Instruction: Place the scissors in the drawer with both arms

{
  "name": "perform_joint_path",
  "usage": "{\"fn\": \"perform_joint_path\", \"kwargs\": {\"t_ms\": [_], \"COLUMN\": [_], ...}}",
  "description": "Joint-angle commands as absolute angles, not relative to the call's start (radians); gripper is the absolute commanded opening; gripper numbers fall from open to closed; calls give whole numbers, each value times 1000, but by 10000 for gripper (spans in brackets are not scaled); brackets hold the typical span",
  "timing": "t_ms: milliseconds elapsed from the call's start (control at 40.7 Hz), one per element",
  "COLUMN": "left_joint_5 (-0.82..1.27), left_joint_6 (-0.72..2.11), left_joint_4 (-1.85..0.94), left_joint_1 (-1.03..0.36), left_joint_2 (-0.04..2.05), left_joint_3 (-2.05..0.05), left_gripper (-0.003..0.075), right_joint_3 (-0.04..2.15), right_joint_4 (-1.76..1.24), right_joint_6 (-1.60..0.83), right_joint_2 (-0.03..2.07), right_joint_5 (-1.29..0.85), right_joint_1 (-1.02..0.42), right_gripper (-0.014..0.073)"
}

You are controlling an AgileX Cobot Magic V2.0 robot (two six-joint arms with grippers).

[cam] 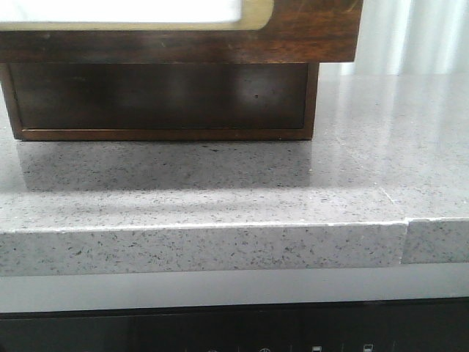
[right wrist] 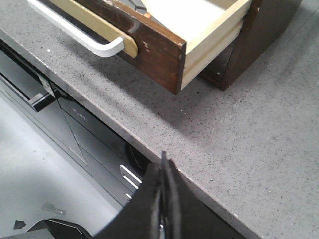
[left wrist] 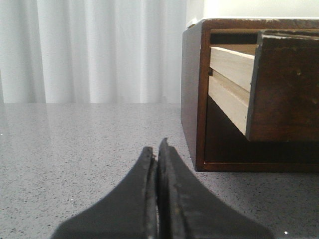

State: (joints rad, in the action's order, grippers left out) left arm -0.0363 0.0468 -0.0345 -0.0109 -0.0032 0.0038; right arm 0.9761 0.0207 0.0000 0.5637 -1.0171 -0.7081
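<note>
The drawer (cam: 293, 33) is pulled out of its dark brown cabinet; its front with the white panel and cream rim fills the top of the front view. It also shows in the left wrist view (left wrist: 284, 89) and the right wrist view (right wrist: 154, 47). A small dark grey piece with an orange spot, likely the scissors (right wrist: 141, 6), lies inside the drawer just behind its front; most of it is cut off. My left gripper (left wrist: 157, 147) is shut and empty, low over the counter beside the cabinet. My right gripper (right wrist: 164, 158) is shut and empty above the counter's front edge.
The cabinet (cam: 161, 99) stands on a grey speckled countertop (cam: 220, 191). The counter's front edge drops to black appliance fronts (cam: 220, 330) and the floor (right wrist: 30, 189). A white curtain (left wrist: 89, 50) hangs behind. Neither arm shows in the front view.
</note>
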Motion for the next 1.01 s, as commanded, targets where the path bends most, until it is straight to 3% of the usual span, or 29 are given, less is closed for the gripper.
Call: {"fn": "perform_joint_path", "kwargs": {"t_ms": [0, 270, 689, 984], "left_joint_5": [-121, -121, -121, -121], "left_joint_6": [39, 39, 39, 39], "left_joint_4": [-44, -44, -44, -44], "left_joint_1": [-10, -10, -10, -10], "left_joint_2": [-23, -23, -23, -23], "left_joint_3": [30, 30, 30, 30], "left_gripper": [-20, -20, -20, -20], "right_joint_3": [996, 976, 566, 273], "right_joint_4": [31, 26, 33, 33], "right_joint_6": [0, 0, -42, -42], "right_joint_2": [569, 534, 196, 18], "right_joint_5": [-945, -931, -494, -381], "right_joint_1": [-708, -662, -116, 53], "right_gripper": [-116, -116, -116, -116]}}
